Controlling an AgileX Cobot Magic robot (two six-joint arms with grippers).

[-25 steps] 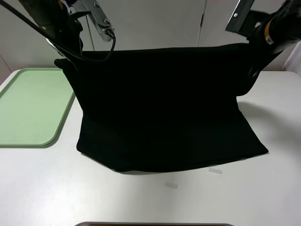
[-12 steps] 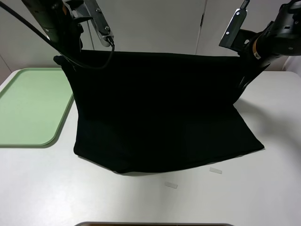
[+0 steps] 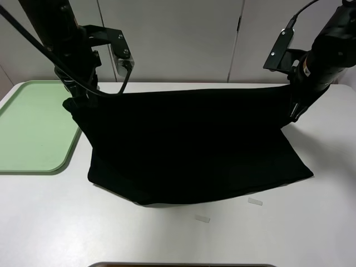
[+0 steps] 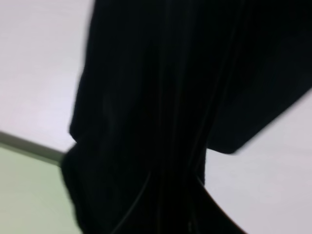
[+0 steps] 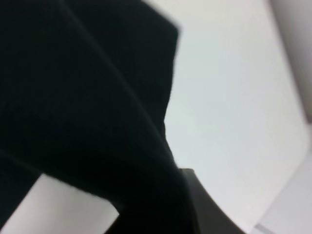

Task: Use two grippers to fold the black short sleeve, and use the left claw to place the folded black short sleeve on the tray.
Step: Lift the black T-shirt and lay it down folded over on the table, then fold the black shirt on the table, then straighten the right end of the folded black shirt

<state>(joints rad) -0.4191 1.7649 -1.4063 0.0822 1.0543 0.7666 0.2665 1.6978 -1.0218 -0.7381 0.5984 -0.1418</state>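
Left pincer [image 3: 75,103] is closed on the black short sleeve [image 3: 189,144], pinching the cloth's corner at about 10 o'clock of the desk [image 3: 311,233] in the high view. The jaws themselves are buried in dark fabric there. Right pincer [image 3: 295,110] is likewise clamped on the opposite corner, at about 2 o'clock. Its tips are lost against the black cloth too.

Between the two grips the upper edge of the garment is raised off the desk and runs nearly level from 9 to 3 o'clock. Below that edge the cloth slopes down, and its lower part lies flat on the desk, ending in a slightly curved hem toward 6 o'clock.

At 9 o'clock sits the tray [image 3: 33,139], pale green, with nothing on it. The held left corner hangs just beside the tray's 3 o'clock rim; whether they touch cannot be told.

Two small tape strips [image 3: 202,219] lie on the desk just past the hem, at about 6 and 5 o'clock of the garment.

The left wrist view shows hanging black folds with a strip of green tray beside them. The right wrist view shows dark cloth over white desk.
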